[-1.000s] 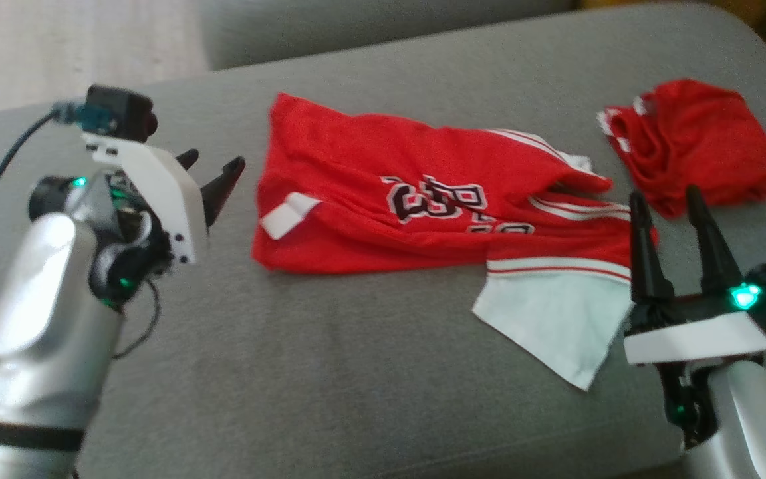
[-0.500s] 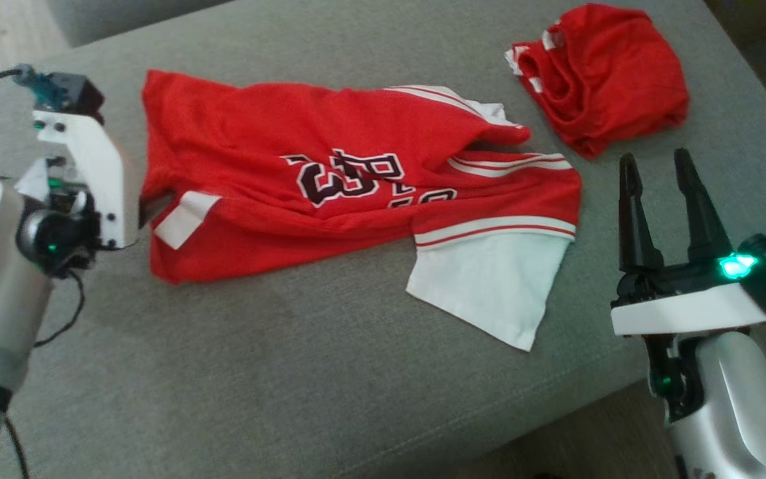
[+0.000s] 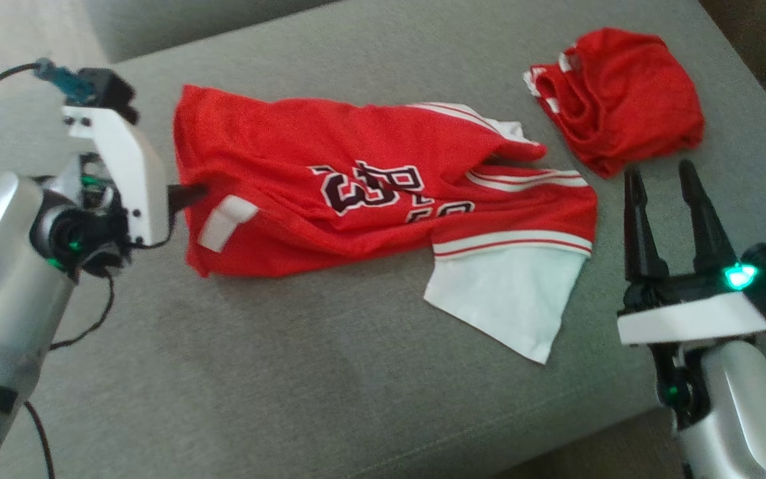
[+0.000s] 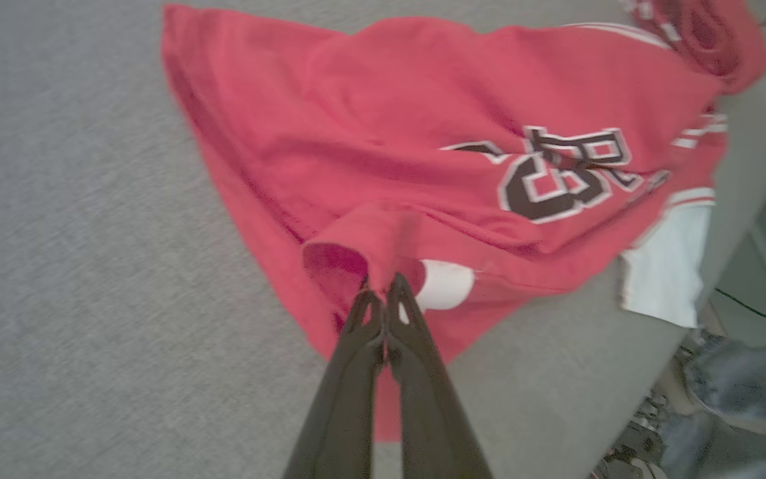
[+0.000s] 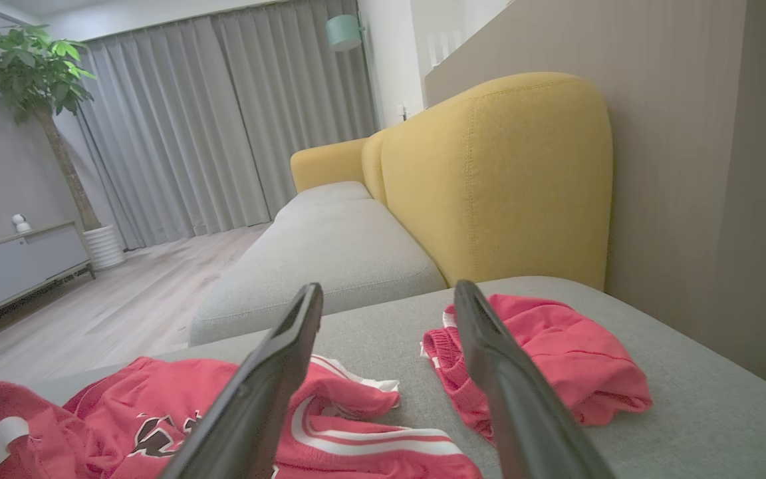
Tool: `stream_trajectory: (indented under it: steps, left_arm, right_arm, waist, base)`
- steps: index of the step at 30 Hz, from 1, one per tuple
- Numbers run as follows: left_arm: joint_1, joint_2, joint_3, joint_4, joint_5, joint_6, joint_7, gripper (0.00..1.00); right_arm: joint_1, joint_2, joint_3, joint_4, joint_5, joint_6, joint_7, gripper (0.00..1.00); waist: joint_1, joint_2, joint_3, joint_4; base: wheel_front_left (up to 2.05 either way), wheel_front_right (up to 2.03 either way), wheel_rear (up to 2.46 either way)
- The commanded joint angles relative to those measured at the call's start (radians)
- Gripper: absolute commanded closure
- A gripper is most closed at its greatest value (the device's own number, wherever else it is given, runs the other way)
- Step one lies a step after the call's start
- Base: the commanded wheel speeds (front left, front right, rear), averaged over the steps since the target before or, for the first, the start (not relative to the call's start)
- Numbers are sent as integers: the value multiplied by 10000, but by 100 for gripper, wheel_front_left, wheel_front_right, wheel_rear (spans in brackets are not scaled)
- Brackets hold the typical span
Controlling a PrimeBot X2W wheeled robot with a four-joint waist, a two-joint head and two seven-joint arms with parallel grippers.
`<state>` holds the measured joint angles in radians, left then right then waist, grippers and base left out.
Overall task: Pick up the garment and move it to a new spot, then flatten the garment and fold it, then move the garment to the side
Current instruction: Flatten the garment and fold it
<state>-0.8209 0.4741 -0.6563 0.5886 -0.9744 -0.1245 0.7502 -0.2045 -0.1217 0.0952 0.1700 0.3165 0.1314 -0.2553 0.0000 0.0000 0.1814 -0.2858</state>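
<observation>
Grey sofa cushion [image 3: 330, 399], carrying 2 red items. Item 1: jersey [image 3: 356, 166], crumpled mid-cushion, its left edge fold pinched by the left hand [image 4: 383, 293], which reaches in low and sideways, probably to lift it. Item 2: bundled red garment [image 3: 622, 100], far right. Right hand [image 3: 662, 176]: spread, empty, level near the white panel [image 3: 509, 299].

Garment [image 3: 276, 146]: red all over; black lettering [image 3: 370, 189] edged white across the middle; white-and-red striped bands; one plain white panel [image 3: 509, 299] toward the near edge of the sofa seat [image 3: 290, 386]; small white tag [image 3: 223, 223]. Second bundle [image 3: 629, 100], far right corner: same red, white trim. Sofa seat: plain grey weave. Backrest [image 5: 496, 179]: mustard yellow. Hands, left hand [image 4: 383, 289] and right hand [image 3: 661, 174]: dark fingers [image 3: 639, 226], white brackets, green lights.
</observation>
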Motion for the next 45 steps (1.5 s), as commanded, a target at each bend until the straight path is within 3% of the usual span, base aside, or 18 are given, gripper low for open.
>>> stream_trajectory:
  steps: [1,8,15,20,27,28,29,30,35,39,40,42,45]
  left_arm:
    - [-245,642,231,-653,-376,-60,126,100]
    - [1018,1626,-392,-3087,-2492,-61,721,100]
    - [2307,2775,-1049,-4090,-3272,-61,743,100]
    - [2927,2865,-1412,-3951,-3369,-61,402,100]
    - [3403,2530,-1929,-3059,-3383,-61,-284,100]
    - [3391,2490,-1969,-2965,-3382,-61,-393,80]
    - [3358,2454,-1990,-2863,-3347,-61,-560,29]
    - [3328,2407,-2029,-2764,-3311,-61,-708,0]
    - [2986,2503,-2244,-2783,-2978,-61,-1413,0]
    - [2584,2947,-2129,-3183,-2072,-61,-2770,0]
    - [2470,3048,-1860,-3297,-1429,87,-3872,0]
    - [2509,3024,-1573,-3554,-778,565,-5110,0]
    - [2960,2727,-1067,-4006,-38,1695,-7154,0]
  right_arm:
    - [115,-248,174,-213,-31,-7,-64,0]
    - [406,-592,77,-24,16,-7,79,0]
    - [526,-783,-110,-166,33,-7,377,0]
    - [560,-861,-150,-262,39,-7,564,0]
    - [507,-922,-153,-364,51,-7,902,0]
    - [506,-921,-144,-369,47,-7,930,0]
    - [505,-915,-125,-374,48,-7,956,0]
    - [511,-910,-106,-367,51,-7,979,0]
    - [525,-949,-28,-400,87,-7,994,0]
    - [568,-1054,-162,-479,113,-7,938,0]
    - [623,-1095,-318,-526,135,-7,898,0]
    - [697,-1092,-454,-556,154,-7,873,0]
    - [928,-1000,-648,-565,197,-7,800,0]
  waist:
    - [0,0,-469,494]
    - [0,0,-1050,1365]
    - [0,0,-1218,1811]
    - [0,0,-1196,1914]
    - [0,0,-1086,1984]
    - [0,0,-1085,2001]
    - [0,0,-1085,2021]
    - [0,0,-1112,2046]
    - [0,0,-1317,2167]
    - [0,0,-1554,2257]
    - [0,0,-1659,2291]
    - [0,0,-1743,2313]
    - [0,0,-1815,2365]
  base:
    - [0,0,0]
    - [0,0,0]
    - [0,0,0]
    - [0,0,0]
    - [0,0,0]
    - [0,0,0]
    - [0,0,0]
    - [0,0,0]
    - [0,0,0]
    - [0,0,0]
    - [0,0,0]
    - [0,0,0]
    - [0,0,0]
